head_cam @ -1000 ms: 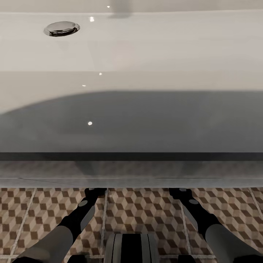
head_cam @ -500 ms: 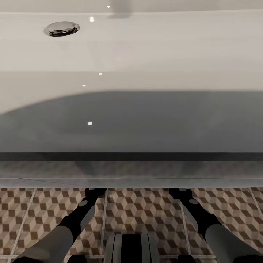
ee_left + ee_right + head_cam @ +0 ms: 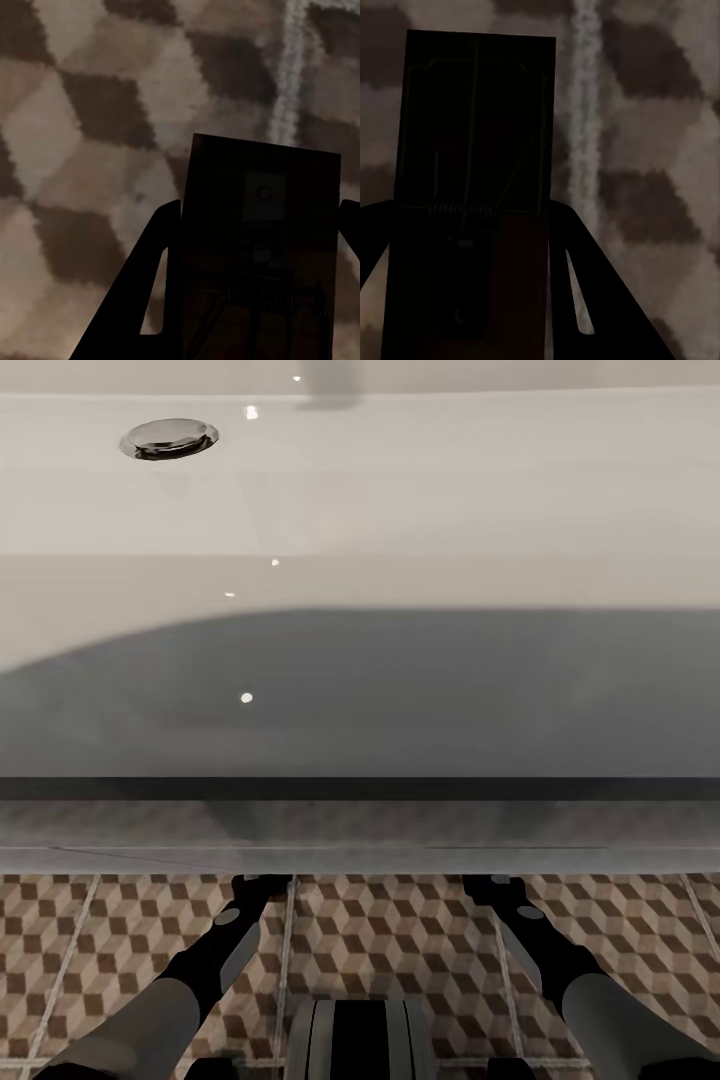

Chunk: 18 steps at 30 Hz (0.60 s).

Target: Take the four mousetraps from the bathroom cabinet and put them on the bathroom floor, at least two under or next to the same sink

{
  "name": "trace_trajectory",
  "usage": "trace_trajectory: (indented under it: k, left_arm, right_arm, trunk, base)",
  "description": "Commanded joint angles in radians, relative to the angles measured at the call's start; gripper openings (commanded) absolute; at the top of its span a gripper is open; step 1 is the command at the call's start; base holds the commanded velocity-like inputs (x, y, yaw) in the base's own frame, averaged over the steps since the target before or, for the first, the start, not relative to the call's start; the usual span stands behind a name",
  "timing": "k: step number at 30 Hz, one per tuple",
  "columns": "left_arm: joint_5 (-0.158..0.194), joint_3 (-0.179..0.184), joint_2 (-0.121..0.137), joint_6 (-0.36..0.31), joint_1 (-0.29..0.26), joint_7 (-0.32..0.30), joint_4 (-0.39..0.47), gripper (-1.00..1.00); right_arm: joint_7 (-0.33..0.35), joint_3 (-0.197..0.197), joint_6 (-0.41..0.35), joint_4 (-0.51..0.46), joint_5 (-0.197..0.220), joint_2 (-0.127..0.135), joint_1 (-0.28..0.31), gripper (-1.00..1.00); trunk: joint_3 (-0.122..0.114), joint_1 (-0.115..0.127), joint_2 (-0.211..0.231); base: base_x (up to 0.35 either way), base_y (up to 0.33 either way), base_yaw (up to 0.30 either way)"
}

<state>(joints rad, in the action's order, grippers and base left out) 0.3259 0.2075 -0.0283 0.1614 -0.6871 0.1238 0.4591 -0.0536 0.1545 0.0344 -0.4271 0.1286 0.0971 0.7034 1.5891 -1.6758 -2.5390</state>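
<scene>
The white bathroom sink (image 3: 400,490) spreads across the head view, with its chrome drain (image 3: 168,438) at the upper left. Both my arms reach over the cube-pattern bathroom floor (image 3: 390,930) and pass beneath the sink's front edge, which hides their tips. In the left wrist view my left gripper (image 3: 255,225) is shut on a mousetrap (image 3: 262,172), a dark shadowed board just above the tiles. My right gripper (image 3: 472,217) is likewise shut on a second mousetrap (image 3: 480,97). The cabinet is out of view.
The sink's grey front panel (image 3: 360,700) and its dark lower strip (image 3: 360,788) overhang the floor right ahead of me. My trunk (image 3: 360,1040) stands between the two arms. Pale grout lines (image 3: 583,112) run beside the held traps.
</scene>
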Motion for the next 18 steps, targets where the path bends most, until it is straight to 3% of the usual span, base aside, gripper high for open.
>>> trace_trajectory:
  k: [1, 17, 18]
  left_arm:
    - [0.005, 0.009, 0.001, 0.004, 0.000, 0.012, 0.000, -1.00]
    - [0.005, 0.010, 0.001, 0.004, 0.000, 0.012, 0.000, -1.00]
    - [0.005, 0.009, 0.001, 0.004, 0.000, 0.013, 0.001, -1.00]
  right_arm:
    - [-0.003, 0.008, 0.004, 0.001, 0.014, 0.001, 0.001, -1.00]
    - [-0.003, 0.008, 0.004, 0.001, 0.014, 0.001, 0.000, -1.00]
    - [-0.003, 0.008, 0.004, 0.001, 0.014, 0.001, 0.000, 1.00]
  trunk:
    - [0.000, 0.000, 0.000]
    - [0.000, 0.000, 0.000]
    - [0.000, 0.000, 0.000]
  base:
    - [0.000, 0.000, 0.000]
    - [0.000, 0.000, 0.000]
    - [0.000, 0.000, 0.000]
